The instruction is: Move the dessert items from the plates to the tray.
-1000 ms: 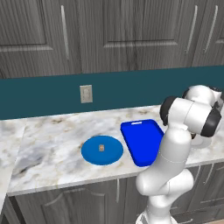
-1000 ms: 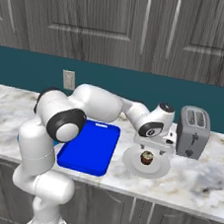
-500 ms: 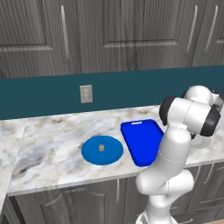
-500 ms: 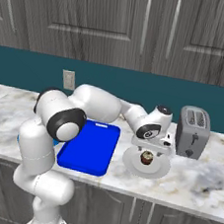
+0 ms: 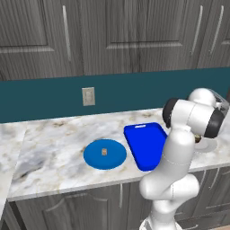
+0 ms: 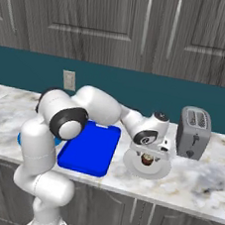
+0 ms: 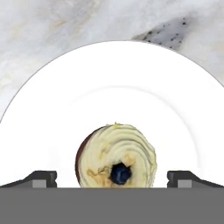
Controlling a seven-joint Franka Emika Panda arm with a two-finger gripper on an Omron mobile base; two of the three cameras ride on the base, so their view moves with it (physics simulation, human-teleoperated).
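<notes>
Cupcake [image 7: 117,158] upright on white plate [image 7: 52,109] (swirl up), fingers [image 7: 40,178] flanking.

1. A pale marble counter [image 5: 58,152] with grey veining ran across the kitchen, lit evenly.
2. Directly behind the counter, a dark teal backsplash [image 6: 112,87] spanned the wall.
3. A pale wall outlet [image 5: 88,96] sat on the backsplash, just above the counter.
4. Above the backsplash hung dark grey wood-grain upper cabinets [image 5: 112,36] with slim vertical handles.
5. Below the counter's front edge stood matching grey lower cabinets [image 5: 81,209].
6. A silver toaster [image 6: 193,132] stood on the counter, close to the backsplash.
</notes>
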